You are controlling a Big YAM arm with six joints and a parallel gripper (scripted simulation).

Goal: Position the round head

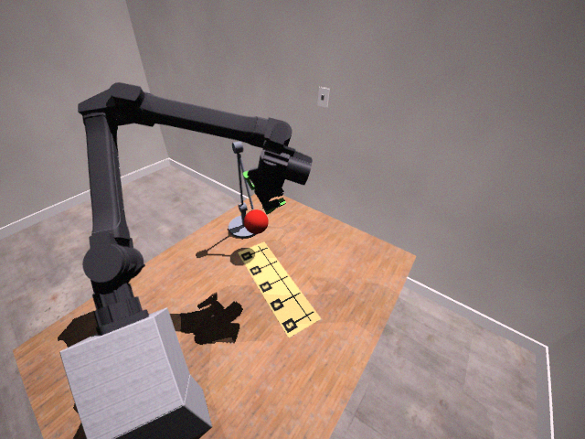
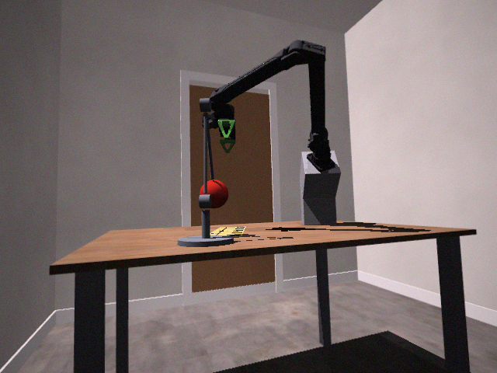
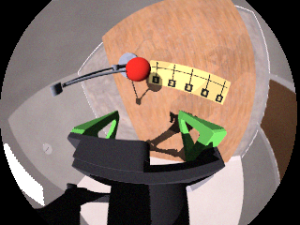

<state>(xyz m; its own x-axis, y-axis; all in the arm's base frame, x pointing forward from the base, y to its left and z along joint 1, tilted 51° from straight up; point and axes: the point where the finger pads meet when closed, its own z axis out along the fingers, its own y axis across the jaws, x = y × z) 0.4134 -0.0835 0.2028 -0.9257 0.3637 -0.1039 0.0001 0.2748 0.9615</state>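
The lamp's foot stands on the bench near its far edge. Two thin arms rise steeply to the grey elbow joint and come back down to the red round head. The head hangs well above the bench, close to the foot. The yellow strip runs away from the foot, mark 1 nearest; a round shadow lies by number 1. My gripper is open and empty, above the head and beside the lamp's arms, apart from them.
The wooden bench carries the grey robot pedestal at the side opposite the lamp. The robot's arm reaches high over the bench. A grey wall stands beyond the lamp side.
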